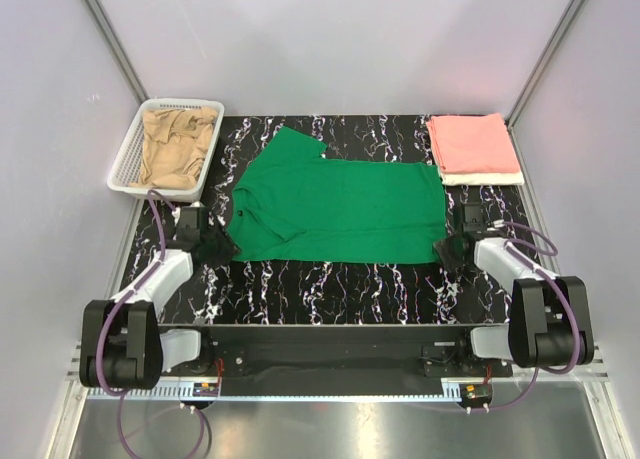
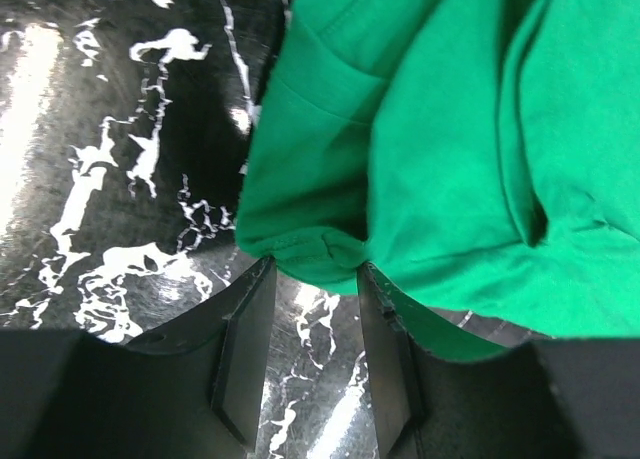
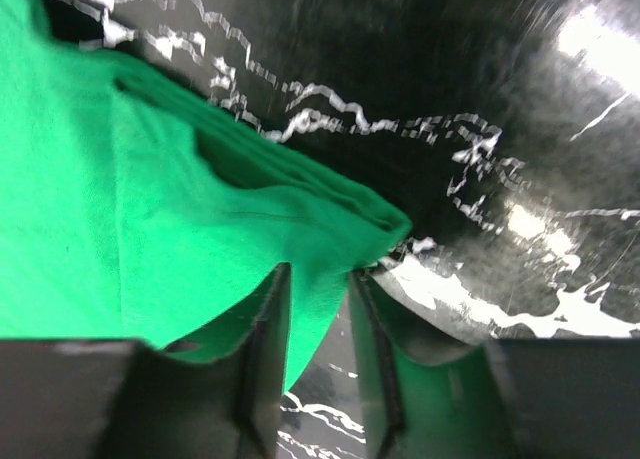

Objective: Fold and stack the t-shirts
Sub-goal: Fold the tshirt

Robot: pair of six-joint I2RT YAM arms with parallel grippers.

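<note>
Green t-shirt (image 1: pixel 340 204) lies spread across the middle of the dark marbled table (image 1: pixel 330 279), one side already doubled over. Both arms are down at its near corners. The left gripper (image 2: pixel 313 269) sits at the near-left corner with its fingers well apart, the hem right at the mouth, nothing clamped. The right gripper (image 3: pixel 318 274) is at the near-right corner with a narrower gap and cloth lying in it, though I judge it is not pinched.

The danger is an uneven pick. On the left the hem barely reaches the fingertips, so a close could catch air or only the top layer. On the right the edge is a double layer, and a shallow bite could peel them apart. If one side grabs and the other misses, the lift drags the shirt askew and the fold collapses.

The salmon t-shirt (image 1: pixel 472 144) rests folded on the white t-shirt (image 1: pixel 480 179) at far right. The tan t-shirt (image 1: pixel 178 144) waits crumpled in the basket (image 1: pixel 125 169).
</note>
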